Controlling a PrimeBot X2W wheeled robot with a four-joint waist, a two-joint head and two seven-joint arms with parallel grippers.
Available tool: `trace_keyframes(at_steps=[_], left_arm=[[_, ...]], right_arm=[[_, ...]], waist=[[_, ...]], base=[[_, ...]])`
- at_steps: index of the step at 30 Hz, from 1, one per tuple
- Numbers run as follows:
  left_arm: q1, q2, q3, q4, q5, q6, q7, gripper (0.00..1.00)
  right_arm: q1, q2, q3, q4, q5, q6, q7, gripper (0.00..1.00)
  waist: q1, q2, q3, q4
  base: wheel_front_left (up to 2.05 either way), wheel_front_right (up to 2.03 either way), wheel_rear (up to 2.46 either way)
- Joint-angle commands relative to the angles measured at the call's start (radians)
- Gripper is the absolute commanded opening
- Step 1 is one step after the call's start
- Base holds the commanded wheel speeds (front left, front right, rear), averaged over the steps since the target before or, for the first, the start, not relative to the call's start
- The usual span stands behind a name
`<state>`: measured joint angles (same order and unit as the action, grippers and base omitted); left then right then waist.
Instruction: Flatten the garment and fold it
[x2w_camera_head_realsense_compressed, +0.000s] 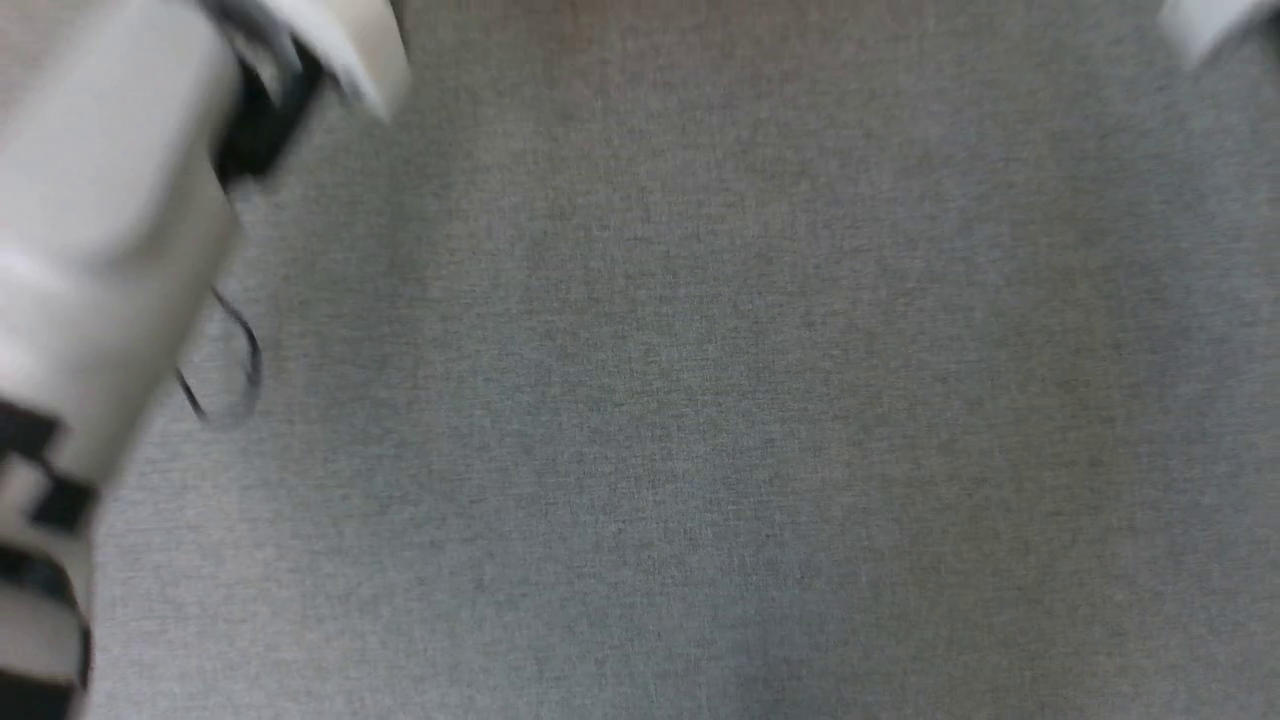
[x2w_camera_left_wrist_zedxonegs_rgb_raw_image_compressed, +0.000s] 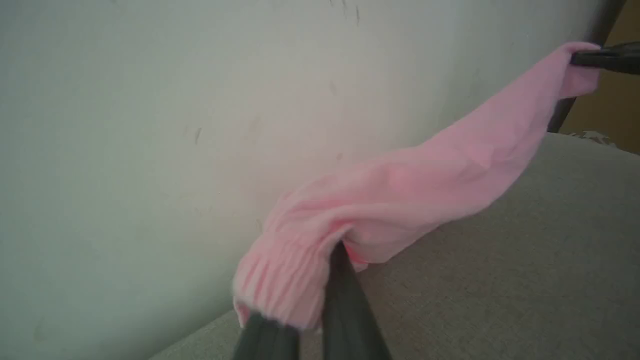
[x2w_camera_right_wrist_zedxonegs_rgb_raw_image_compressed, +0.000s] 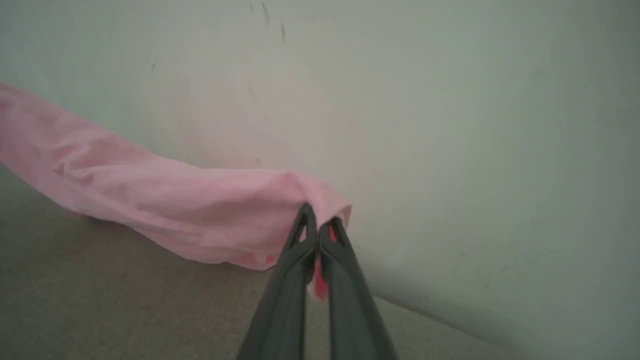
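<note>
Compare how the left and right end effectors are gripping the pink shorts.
The left end effector grips the gathered, ribbed waistband of the thin light-pink fabric shorts, which bunches over its dark fingers and hides their tips; the right end effector pinches a smooth edge, tips in plain sight. Both are shut on the shorts, which stretch between them over the grey woven surface.

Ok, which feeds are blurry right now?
Head view: heavy motion blur, the pale forearm smeared over the grey surface. Left wrist view: soft, the garment fuzzy near the left fingers. Right wrist view: sharpest, right fingers crisp on the pink fabric; flat, even light, no glare.
</note>
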<state>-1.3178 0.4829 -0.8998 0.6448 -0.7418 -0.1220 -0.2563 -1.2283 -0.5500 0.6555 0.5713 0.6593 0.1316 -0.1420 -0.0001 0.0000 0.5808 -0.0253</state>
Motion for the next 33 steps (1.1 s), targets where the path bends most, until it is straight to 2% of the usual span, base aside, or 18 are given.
trace_keyframes(at_steps=[1,10,18,27,33], left_arm=[[0.043,0.007,0.01,-0.019,0.001,0.003,-0.005,0.0],[0.564,0.076,0.069,-0.224,0.028,0.071,-0.005,0.0],[0.904,0.167,0.102,-0.387,0.031,0.161,-0.005,0.0],[1.136,0.273,0.047,-0.567,0.019,0.252,0.051,0.0],[1.23,0.329,0.025,-0.669,0.0,0.302,0.1,0.0]], right_arm=[[0.035,-0.007,0.015,-0.01,0.009,-0.001,-0.008,0.0],[0.384,-0.119,0.205,-0.152,0.091,-0.001,-0.003,0.0],[0.653,-0.203,0.275,-0.275,0.162,-0.001,0.04,0.0],[0.941,-0.255,0.234,-0.435,0.182,-0.001,0.099,0.0],[1.079,-0.271,0.111,-0.528,0.152,-0.001,0.14,0.0]], waist=[[0.0001,0.0,-0.054,0.006],[0.0001,0.0,-0.227,-0.004],[0.0001,0.0,-0.367,-0.023],[0.0001,0.0,-0.445,-0.022],[0.0001,0.0,-0.458,-0.01]], base=[[0.0,0.0,0.0],[0.0,0.0,0.0],[0.0,0.0,0.0],[0.0,0.0,0.0],[0.0,0.0,0.0]])
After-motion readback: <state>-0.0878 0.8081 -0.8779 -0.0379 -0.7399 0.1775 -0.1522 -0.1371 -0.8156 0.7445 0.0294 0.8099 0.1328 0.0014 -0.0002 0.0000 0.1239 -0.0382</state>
